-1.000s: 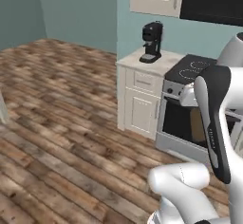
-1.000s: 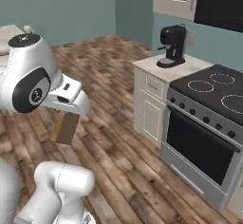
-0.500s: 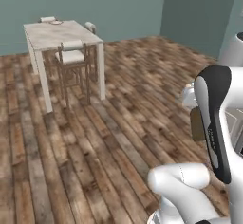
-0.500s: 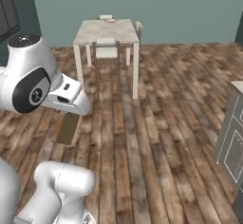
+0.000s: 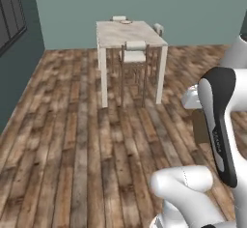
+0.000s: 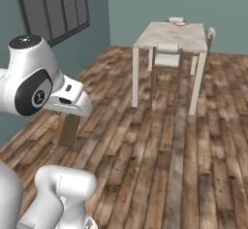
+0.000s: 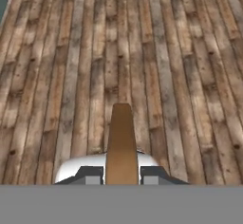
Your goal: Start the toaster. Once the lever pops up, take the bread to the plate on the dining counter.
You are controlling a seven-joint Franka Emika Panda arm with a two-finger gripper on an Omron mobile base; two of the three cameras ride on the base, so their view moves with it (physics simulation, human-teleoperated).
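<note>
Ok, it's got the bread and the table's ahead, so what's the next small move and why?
Probably drive the base forward toward the table. The claw is shut on the bread, held edge-on over bare floor, and the plate sits at the table's far end, seemingly beyond reach.

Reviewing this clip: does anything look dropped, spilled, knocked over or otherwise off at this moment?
Nothing stands out. The bread sits edge-on between the gripper fingers, held above the wooden floor, with nothing lying on the boards. Ahead, the dining counter stands level with a chair tucked under it and the plate at its far end.
</note>
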